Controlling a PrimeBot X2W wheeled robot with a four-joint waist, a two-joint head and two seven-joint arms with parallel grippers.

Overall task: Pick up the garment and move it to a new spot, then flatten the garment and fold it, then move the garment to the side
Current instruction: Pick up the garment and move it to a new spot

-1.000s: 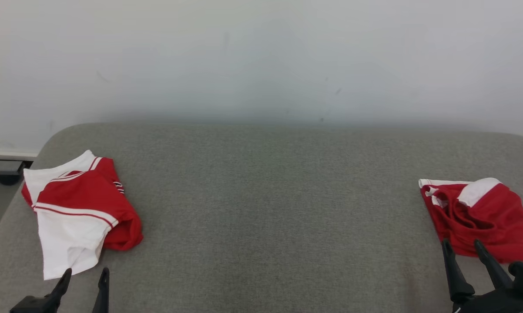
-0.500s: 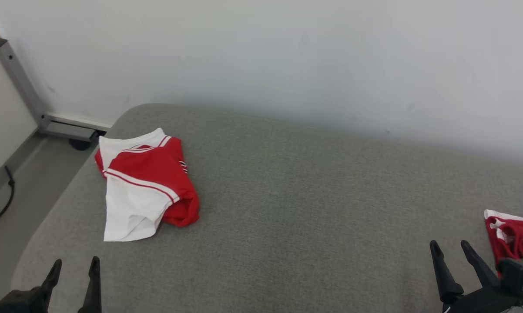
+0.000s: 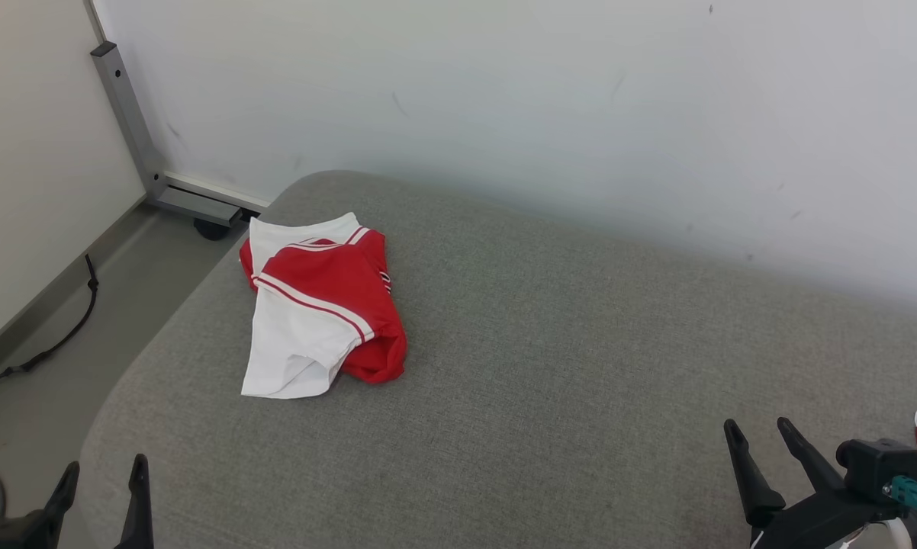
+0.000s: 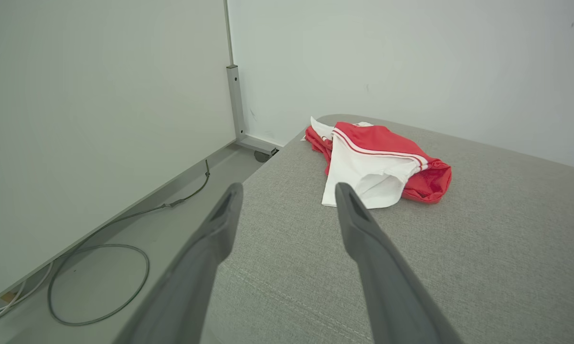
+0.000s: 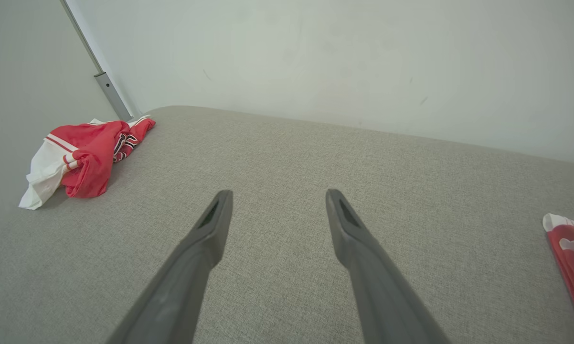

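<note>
Red-and-white garment [image 3: 317,305] lies bunched near the far left corner of the grey tabletop [image 3: 550,366], well ahead of the left pincer [image 3: 104,463]. That pincer and the right pincer [image 3: 757,422] both stand apart, empty. Best to reach in low and pinch one outer edge, not the thick fold.

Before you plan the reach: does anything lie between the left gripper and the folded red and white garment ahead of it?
Nothing visible does. Just bare grey cushion lies between the open left gripper and the folded garment.
</note>
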